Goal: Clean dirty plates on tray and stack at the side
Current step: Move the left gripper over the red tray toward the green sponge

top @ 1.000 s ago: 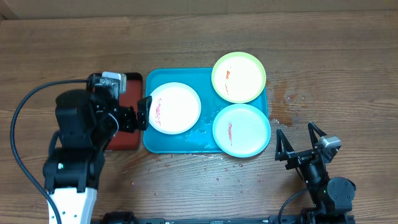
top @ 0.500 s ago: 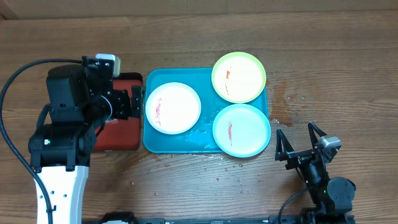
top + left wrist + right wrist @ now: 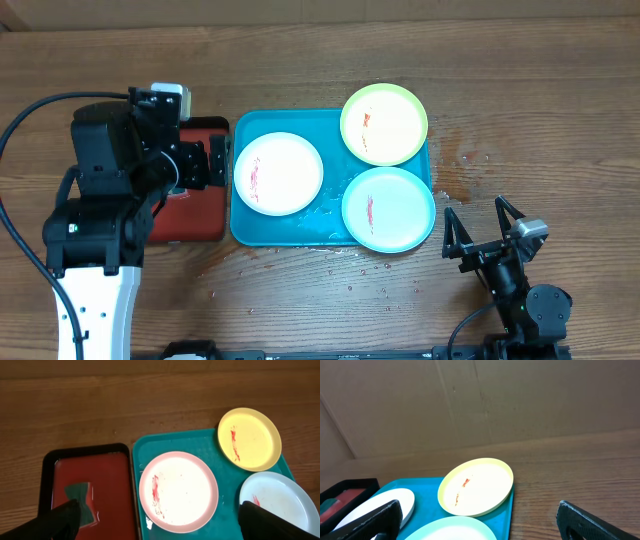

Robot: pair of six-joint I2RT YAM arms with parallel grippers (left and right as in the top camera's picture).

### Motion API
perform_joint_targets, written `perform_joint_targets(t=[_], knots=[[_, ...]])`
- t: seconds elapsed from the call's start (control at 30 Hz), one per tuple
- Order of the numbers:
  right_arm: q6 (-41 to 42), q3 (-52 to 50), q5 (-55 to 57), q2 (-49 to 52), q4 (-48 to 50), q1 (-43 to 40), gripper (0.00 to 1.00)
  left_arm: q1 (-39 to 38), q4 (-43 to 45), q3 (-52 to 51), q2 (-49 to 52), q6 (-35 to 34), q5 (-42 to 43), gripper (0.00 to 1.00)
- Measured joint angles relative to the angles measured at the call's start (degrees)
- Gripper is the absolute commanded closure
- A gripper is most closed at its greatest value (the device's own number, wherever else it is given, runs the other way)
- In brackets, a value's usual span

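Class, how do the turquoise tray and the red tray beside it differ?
The turquoise tray is plainly larger than the red tray. The turquoise tray is one colour throughout; the red tray has a black rim. The turquoise tray carries three smeared plates; the red tray holds only a small dark-green piece. Both are rectangular with rounded corners, flat on the wooden table.
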Motion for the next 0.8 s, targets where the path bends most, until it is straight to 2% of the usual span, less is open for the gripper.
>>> perform_joint_targets(t=[0.17, 0.5, 0.8], knots=[[0.0, 0.0, 0.0, 0.0, 0.0, 0.0, 0.0, 0.0, 0.0, 1.8, 2.8, -1.1, -0.9, 0.0], [0.0, 0.0, -1.6, 0.0, 1.8, 0.0, 0.0, 0.0, -7.5, 11.6, 8.9, -2.6, -1.7, 0.0], [0.0, 2.6, -3.5, 0.0, -2.3, 0.0, 0.0, 0.0, -8.3, 12.2, 9.1, -3.2, -1.9, 0.0]])
